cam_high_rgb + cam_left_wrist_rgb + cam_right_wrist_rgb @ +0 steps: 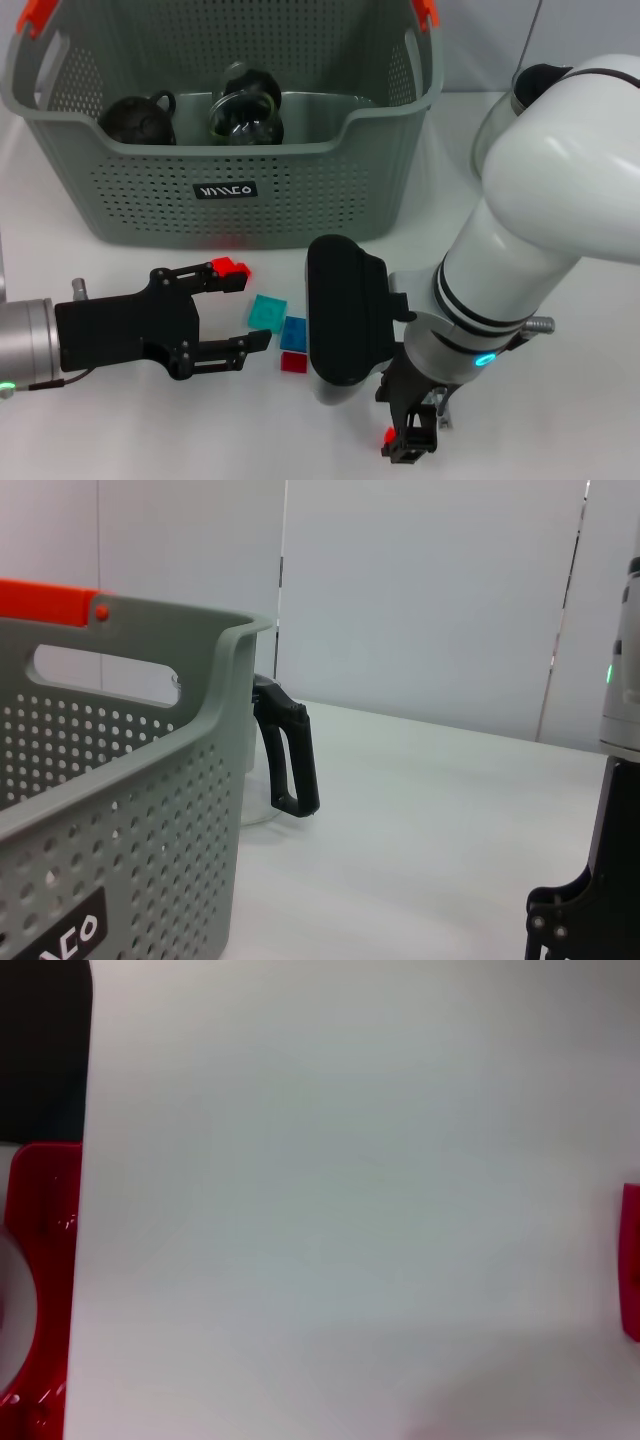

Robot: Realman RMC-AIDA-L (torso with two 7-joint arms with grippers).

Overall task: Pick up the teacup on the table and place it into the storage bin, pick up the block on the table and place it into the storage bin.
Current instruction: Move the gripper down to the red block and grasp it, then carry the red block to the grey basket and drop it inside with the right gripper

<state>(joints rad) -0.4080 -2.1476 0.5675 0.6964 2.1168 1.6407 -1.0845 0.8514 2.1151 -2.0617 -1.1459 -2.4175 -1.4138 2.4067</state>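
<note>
The left claw, fingers spread apart, sits just beside the teal block, not touching.

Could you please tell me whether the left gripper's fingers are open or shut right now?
Open. In the head view the left gripper has its two black fingers spread apart, holding nothing, in front of the storage bin.

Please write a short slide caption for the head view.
Open left gripper hovers near blocks before storage bin; right gripper hangs low.
</note>
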